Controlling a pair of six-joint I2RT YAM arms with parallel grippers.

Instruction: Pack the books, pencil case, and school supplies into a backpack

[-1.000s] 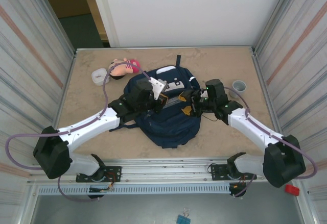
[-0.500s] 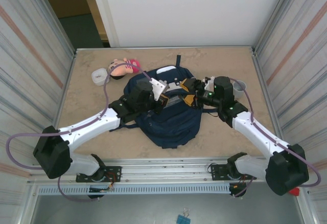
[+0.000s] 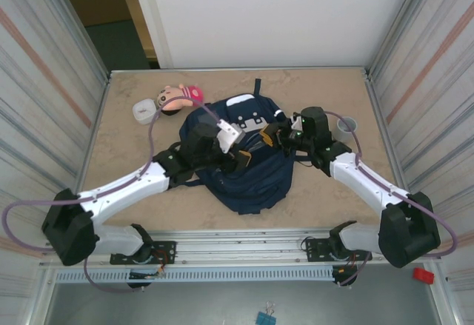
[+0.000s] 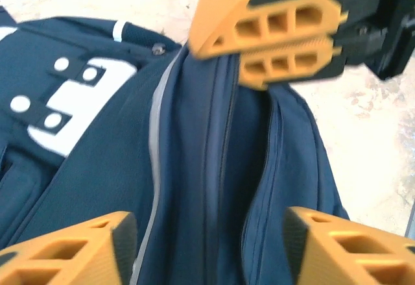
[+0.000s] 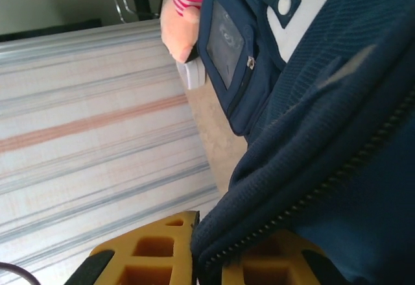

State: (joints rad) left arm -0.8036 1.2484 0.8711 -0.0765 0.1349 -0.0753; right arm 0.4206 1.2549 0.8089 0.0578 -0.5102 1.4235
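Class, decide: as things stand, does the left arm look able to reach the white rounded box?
Probably yes: the left fingers hang open and empty over the backpack, and bare table lies between them and the white box.

Table centre: the backpack [image 3: 248, 181] covers it, and both arms meet over its far half.
Zip edge: pinched in the right gripper [image 4: 285, 41], jaws closed on the fabric.
Above the fold: the left gripper [image 4: 207, 230] hangs with jaws wide, near the right one; little room between them.
Far left: a pink toy [image 3: 181, 95] and a white box [image 3: 143, 108] lie just beside each other.
Right: a grey cup [image 3: 346, 125] stands just behind the right arm.
Free room: bare table [image 3: 111, 140] left of the backpack and along the far edge.
Sides: ribbed walls [image 3: 44, 81] close in both flanks.
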